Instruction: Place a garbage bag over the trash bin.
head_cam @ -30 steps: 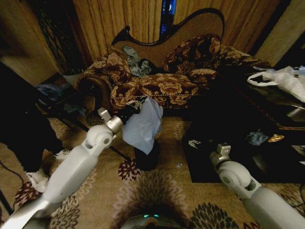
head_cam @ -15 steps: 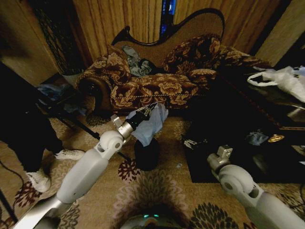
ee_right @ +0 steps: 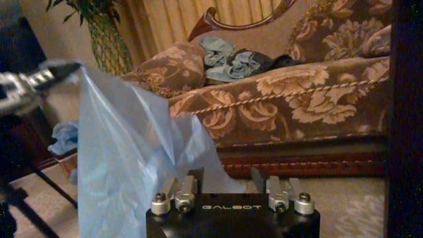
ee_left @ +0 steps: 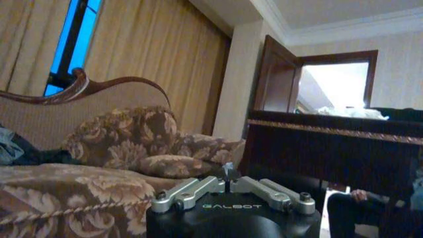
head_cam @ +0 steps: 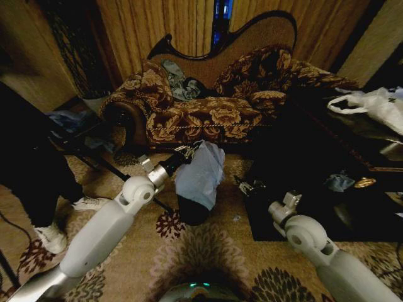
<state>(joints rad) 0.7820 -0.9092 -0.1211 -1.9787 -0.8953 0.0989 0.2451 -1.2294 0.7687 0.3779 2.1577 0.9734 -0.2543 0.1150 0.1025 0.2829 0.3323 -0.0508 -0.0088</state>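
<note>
The light blue garbage bag point(head_cam: 201, 171) hangs from my left gripper point(head_cam: 189, 151), which is shut on the bag's upper edge. Its lower part drapes over the top of the black trash bin point(head_cam: 193, 212), which stands on the carpet with only its lower half showing. The left wrist view has the left gripper point(ee_left: 228, 182) with its fingers pressed together. My right gripper point(head_cam: 245, 187) sits low, just right of the bag. In the right wrist view the right gripper point(ee_right: 228, 187) is open, with the garbage bag point(ee_right: 129, 148) hanging close beside one finger.
A floral sofa point(head_cam: 208, 113) stands right behind the bin. On the right is a dark low table point(head_cam: 315, 201), and a white plastic bag point(head_cam: 378, 104) lies on a cabinet. A person's sneaker point(head_cam: 88, 202) and black stand legs point(head_cam: 101, 165) are at the left.
The left gripper carried the bag right and lower, so it now drapes over the bin's top. The right gripper edged left toward the bag.
</note>
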